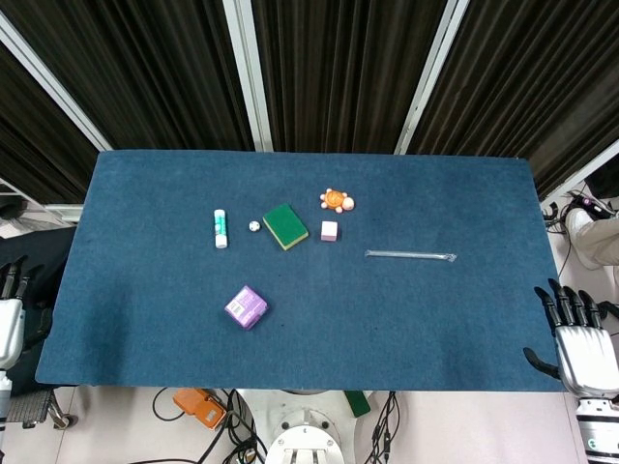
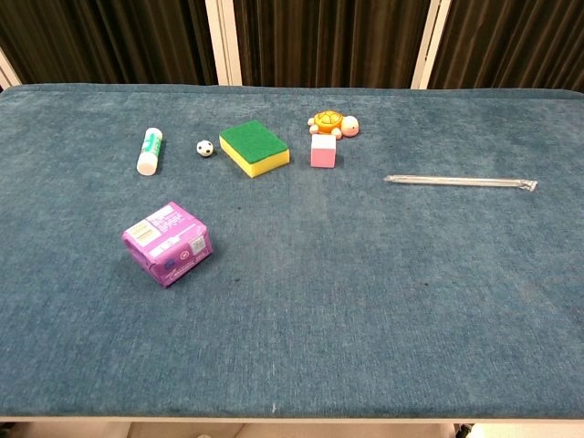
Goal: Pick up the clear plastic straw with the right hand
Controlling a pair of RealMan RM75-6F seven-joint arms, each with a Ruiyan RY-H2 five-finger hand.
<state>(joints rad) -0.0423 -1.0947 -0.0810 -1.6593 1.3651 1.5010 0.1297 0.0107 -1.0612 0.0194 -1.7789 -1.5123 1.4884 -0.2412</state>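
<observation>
The clear plastic straw (image 1: 410,255) lies flat on the blue table cloth, right of centre; in the chest view the straw (image 2: 459,182) runs left to right near the right edge. My right hand (image 1: 580,344) hangs off the table's front right corner, fingers spread and holding nothing, well short of the straw. My left hand (image 1: 8,317) shows at the left border, beside the table's front left corner, fingers apart and empty. Neither hand appears in the chest view.
On the cloth stand a glue stick (image 1: 221,228), a tiny football (image 1: 254,226), a green and yellow sponge (image 1: 285,225), an orange toy turtle (image 1: 336,200), a pink cube (image 1: 329,230) and a purple packet (image 1: 246,306). Dark curtains hang behind the table.
</observation>
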